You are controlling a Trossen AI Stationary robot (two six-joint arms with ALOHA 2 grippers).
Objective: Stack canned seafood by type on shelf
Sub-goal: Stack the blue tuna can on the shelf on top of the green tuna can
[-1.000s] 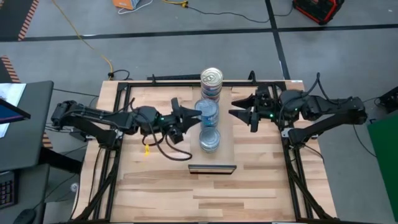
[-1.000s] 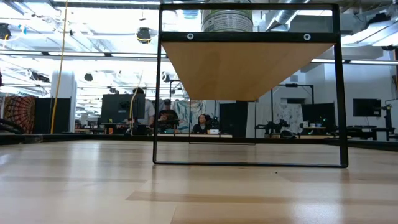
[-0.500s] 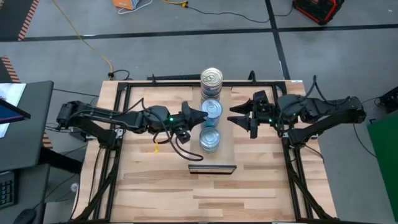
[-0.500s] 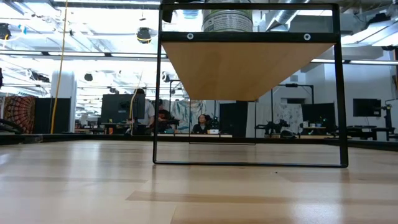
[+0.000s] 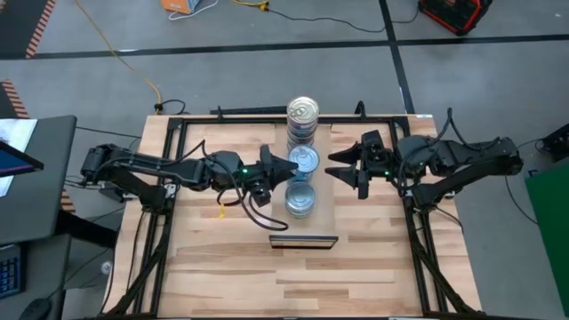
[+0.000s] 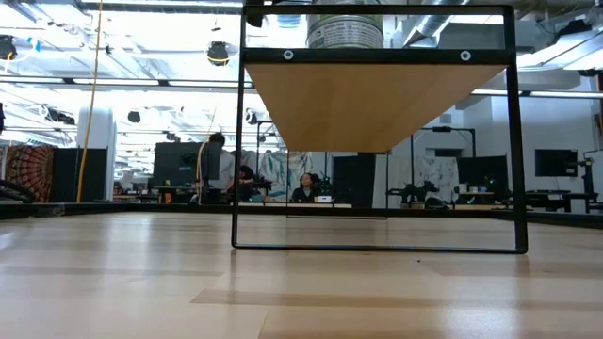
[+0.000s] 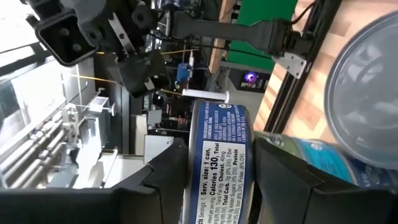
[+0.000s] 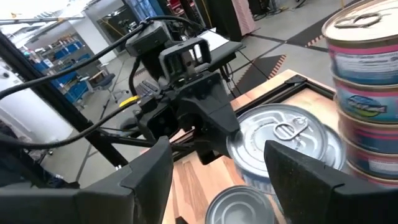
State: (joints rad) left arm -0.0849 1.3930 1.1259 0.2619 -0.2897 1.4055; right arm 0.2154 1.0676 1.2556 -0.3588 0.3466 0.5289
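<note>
On the shelf (image 5: 322, 206), left gripper (image 5: 286, 166) fingers straddle a blue-labelled, silver-topped tin (image 5: 305, 159); right gripper (image 5: 337, 166) fingers spread.

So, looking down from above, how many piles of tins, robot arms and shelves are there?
Piles of tins: 3, namely the back stack, middle stack and front stack
Robot arms: 2, the left arm and right arm
Wooden shelf: 1
Total: 6
</note>
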